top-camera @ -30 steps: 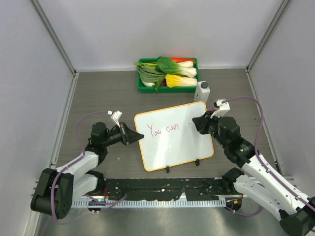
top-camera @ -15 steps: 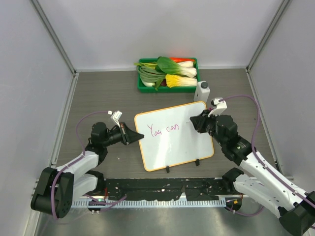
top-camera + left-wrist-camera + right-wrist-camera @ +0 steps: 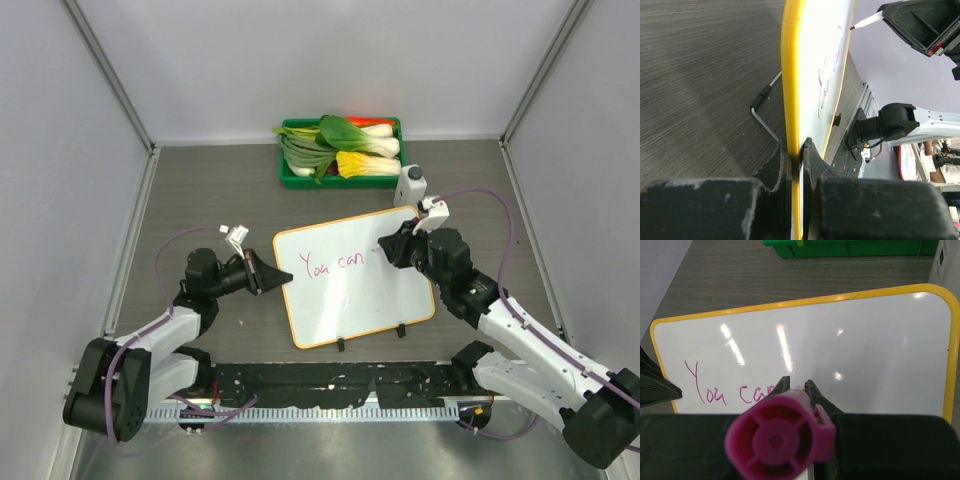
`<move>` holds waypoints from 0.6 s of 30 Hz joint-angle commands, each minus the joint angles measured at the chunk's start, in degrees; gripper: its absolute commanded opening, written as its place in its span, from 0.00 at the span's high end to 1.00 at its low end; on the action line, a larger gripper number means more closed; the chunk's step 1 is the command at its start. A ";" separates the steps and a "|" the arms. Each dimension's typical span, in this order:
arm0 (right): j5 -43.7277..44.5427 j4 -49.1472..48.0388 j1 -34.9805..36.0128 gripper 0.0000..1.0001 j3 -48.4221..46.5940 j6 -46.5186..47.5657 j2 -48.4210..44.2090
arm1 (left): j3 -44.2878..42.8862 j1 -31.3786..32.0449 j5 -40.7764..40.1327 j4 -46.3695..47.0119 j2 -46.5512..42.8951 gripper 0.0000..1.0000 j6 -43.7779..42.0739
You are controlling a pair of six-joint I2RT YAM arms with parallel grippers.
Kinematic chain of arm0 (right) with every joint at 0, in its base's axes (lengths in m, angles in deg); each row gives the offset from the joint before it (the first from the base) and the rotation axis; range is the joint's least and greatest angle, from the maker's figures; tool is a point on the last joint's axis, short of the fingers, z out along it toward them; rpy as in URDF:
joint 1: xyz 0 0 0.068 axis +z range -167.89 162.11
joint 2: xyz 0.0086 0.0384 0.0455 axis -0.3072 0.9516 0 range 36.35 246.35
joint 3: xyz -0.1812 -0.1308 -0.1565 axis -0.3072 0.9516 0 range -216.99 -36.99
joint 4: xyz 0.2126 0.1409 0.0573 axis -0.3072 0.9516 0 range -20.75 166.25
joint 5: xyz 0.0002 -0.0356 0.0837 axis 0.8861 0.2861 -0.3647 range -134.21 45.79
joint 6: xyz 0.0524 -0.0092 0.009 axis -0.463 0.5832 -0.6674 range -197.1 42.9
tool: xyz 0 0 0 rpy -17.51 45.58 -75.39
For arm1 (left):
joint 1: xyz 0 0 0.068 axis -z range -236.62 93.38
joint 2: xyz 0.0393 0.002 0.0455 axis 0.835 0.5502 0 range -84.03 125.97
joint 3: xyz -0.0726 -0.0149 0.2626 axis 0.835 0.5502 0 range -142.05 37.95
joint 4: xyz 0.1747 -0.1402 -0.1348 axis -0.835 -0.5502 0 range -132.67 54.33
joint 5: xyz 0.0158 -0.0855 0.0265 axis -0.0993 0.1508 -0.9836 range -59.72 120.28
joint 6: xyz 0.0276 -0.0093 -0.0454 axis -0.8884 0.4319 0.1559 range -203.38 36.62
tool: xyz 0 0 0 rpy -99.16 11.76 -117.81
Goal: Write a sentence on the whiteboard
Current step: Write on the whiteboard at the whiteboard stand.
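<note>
The whiteboard point(image 3: 352, 300) sits mid-table between the arms, its long side running left to right. Its pink sentence point(image 3: 335, 264) reads only "You can" (not finished, I think). The left gripper point(image 3: 282, 278) is clamped on the board's left edge. The right gripper point(image 3: 392, 247), nearer the blank part, squeezes a marker point(image 3: 777, 440) that points just right of "can".
</note>
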 commanded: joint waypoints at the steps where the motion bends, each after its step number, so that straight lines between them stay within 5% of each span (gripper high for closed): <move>1: 0.01 -4.66 0.23 0.99 -0.17 -0.14 0.62 | -0.41 -0.29 -3.81 -2.34 1.26 1.00 -5.71; 18: -1.83 -0.18 0.23 0.99 0.97 0.30 1.59 | -0.41 -0.29 -3.98 -2.25 1.17 1.00 -5.71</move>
